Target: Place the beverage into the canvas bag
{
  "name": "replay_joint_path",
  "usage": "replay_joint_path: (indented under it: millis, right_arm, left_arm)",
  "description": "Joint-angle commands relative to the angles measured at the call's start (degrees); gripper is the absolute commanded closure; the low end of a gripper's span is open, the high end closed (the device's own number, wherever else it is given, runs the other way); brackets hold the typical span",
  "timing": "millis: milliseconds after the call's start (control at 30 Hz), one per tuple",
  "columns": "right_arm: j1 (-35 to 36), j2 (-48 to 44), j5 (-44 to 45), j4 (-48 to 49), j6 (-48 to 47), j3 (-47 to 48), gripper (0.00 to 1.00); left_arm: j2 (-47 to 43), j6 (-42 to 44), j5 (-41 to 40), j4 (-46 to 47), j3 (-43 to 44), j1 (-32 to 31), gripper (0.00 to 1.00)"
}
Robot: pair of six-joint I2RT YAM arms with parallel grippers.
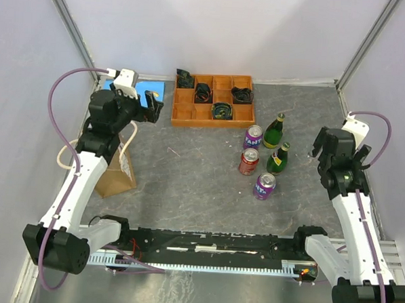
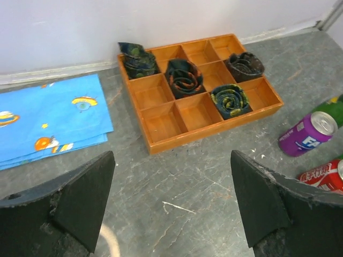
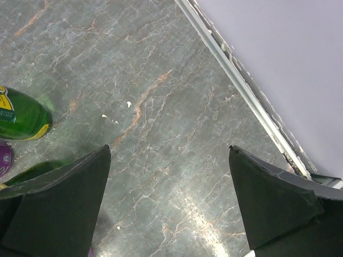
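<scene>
The canvas bag [image 1: 117,176], tan with cream rope handles [image 1: 64,160], stands at the table's left, partly under my left arm. The beverages stand in a cluster right of centre: a purple can [image 1: 253,136], a red can [image 1: 249,161], another purple can [image 1: 264,186] and two green bottles [image 1: 274,131] [image 1: 279,157]. My left gripper [image 1: 152,108] hangs open and empty above the table beyond the bag, facing the tray. In the left wrist view the purple can [image 2: 308,134] and red can [image 2: 324,175] lie at the right. My right gripper [image 1: 318,147] is open and empty, right of the bottles.
A wooden compartment tray [image 1: 180,116] holding several rolled dark items sits at the back centre. A blue patterned cloth [image 1: 134,90] lies at the back left. White walls enclose the table on three sides. In the right wrist view, a green bottle [image 3: 19,115] lies left of bare table.
</scene>
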Motion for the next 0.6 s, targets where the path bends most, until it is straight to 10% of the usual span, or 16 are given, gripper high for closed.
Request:
replay_joint_path:
  millis: [0, 567]
  right_arm:
    - [-0.3, -3.3, 0.4, -0.9, -0.3, -0.2, 0.01]
    - [-0.3, -2.6, -23.2, -17.8, -10.4, 12.2, 0.01]
  left_arm:
    - [0.0, 2.8, -10.4, -12.7, 11.3, -0.1, 0.07]
    - [-7.0, 2.2, -26.7, -42.9, 14.2, 11.9, 0.09]
